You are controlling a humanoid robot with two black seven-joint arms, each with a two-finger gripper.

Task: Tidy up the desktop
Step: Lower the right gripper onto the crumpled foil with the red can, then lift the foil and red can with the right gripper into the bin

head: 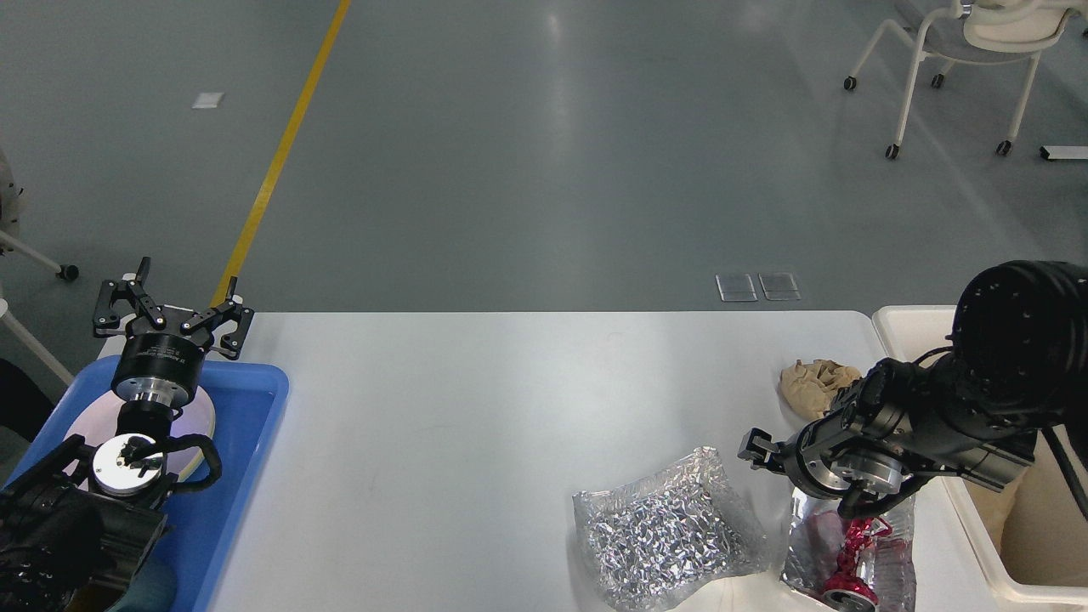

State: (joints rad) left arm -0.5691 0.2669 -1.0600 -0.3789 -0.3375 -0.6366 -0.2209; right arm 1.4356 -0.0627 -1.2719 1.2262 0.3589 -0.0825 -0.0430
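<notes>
The white desktop (476, 408) fills the lower middle of the head view. A crinkled silver foil bag (667, 531) lies on it at the front right. Beside the bag lies a crushed clear plastic wrapper with a red item inside (854, 552). A crumpled brown paper ball (816, 384) sits near the right edge. My right gripper (755, 447) hovers just above and right of the foil bag, large and dark, and its fingers cannot be told apart. My left gripper (174, 308) is open and empty over the far end of the blue tray (246, 476).
A white plate (201, 418) lies in the blue tray under my left arm. A cream-white bin (977, 544) stands off the table's right edge. A chair on castors (952, 51) stands on the grey floor at the back right, and a yellow line (280, 153) crosses the floor.
</notes>
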